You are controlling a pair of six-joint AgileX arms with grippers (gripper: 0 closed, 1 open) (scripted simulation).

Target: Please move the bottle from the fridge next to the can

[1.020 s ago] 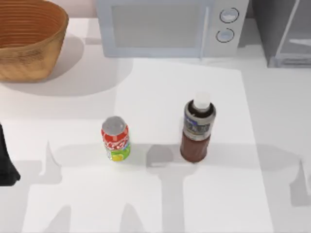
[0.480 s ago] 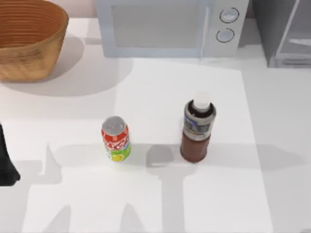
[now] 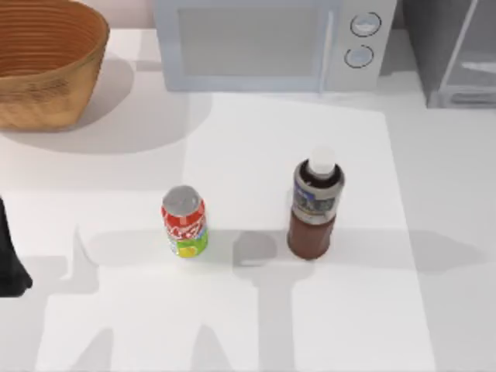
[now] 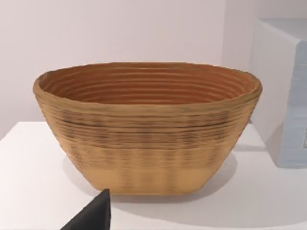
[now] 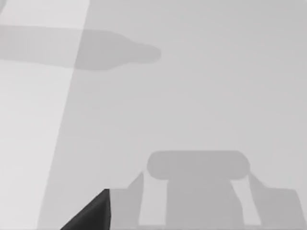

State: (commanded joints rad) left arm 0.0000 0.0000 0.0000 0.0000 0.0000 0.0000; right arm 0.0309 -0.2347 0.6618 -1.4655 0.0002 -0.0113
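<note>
The left arm (image 3: 9,260) is a dark shape at the table's left edge, and whether its claw is spread or pressed together cannot be told. The bottle (image 3: 314,208) stands upright on the white table (image 3: 256,147), out of the fridge (image 3: 453,50) at the back right, with the can (image 3: 184,221) upright to its left, near but apart. The woven basket (image 3: 43,58) at the back left looks hollow in the left wrist view, beside the microwave (image 3: 271,43).
</note>
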